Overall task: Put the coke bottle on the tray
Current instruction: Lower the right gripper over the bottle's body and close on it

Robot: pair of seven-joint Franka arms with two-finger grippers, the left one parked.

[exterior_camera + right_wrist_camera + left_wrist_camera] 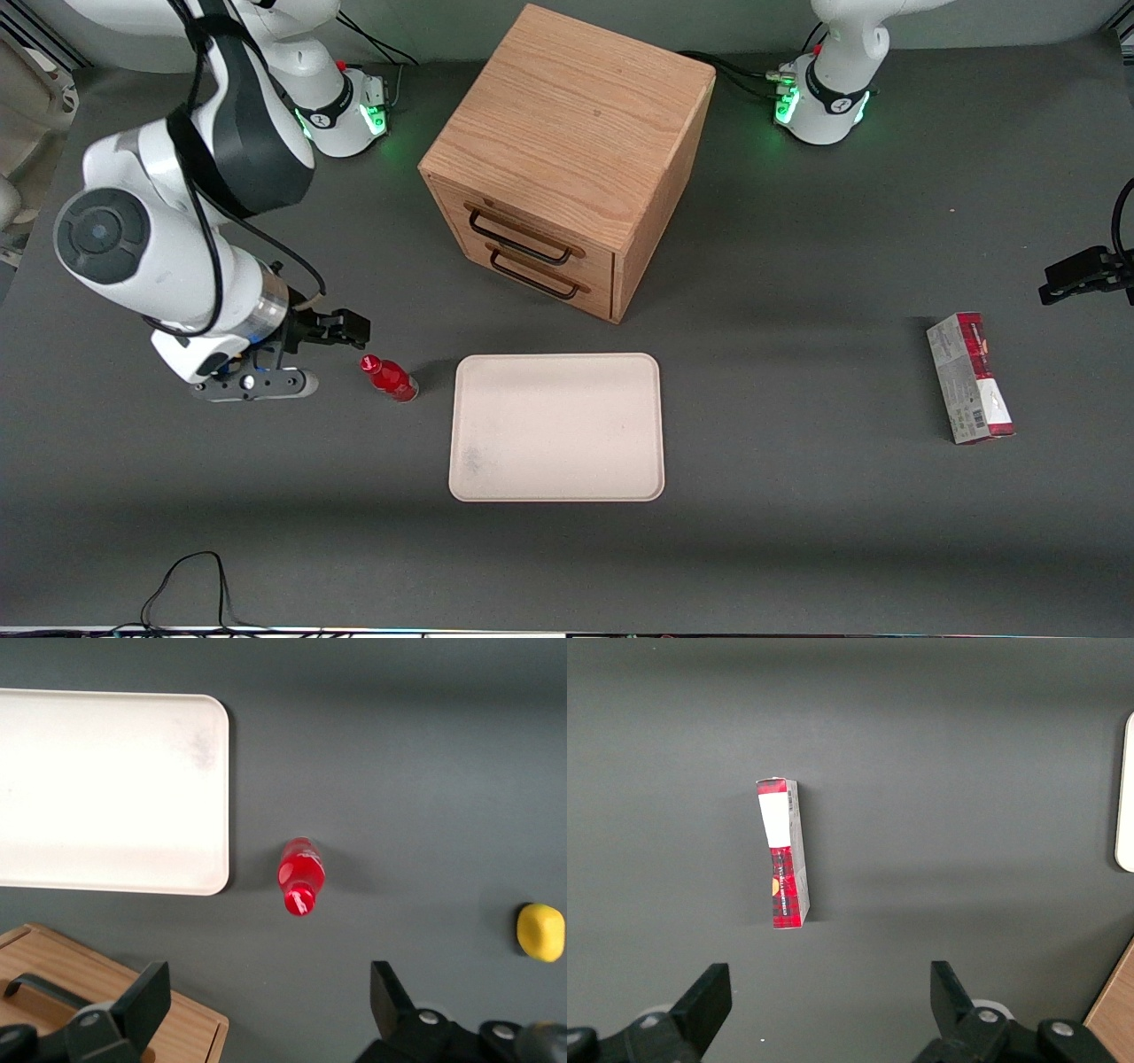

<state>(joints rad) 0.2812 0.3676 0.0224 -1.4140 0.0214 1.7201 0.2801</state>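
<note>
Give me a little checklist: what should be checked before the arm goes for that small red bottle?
1. The coke bottle stands upright on the table, free of any grasp: ok.
2. The gripper is open and empty, beside the bottle, toward the working arm's end: ok.
3. The tray is bare, with room for the bottle: ok.
4. The bottle is apart from the tray's rim, leaving a gap for the fingers: ok.
5. The yellow lump lies well clear of the bottle: ok.
6. The gripper is centred over the cap: not ok; it is offset.
</note>
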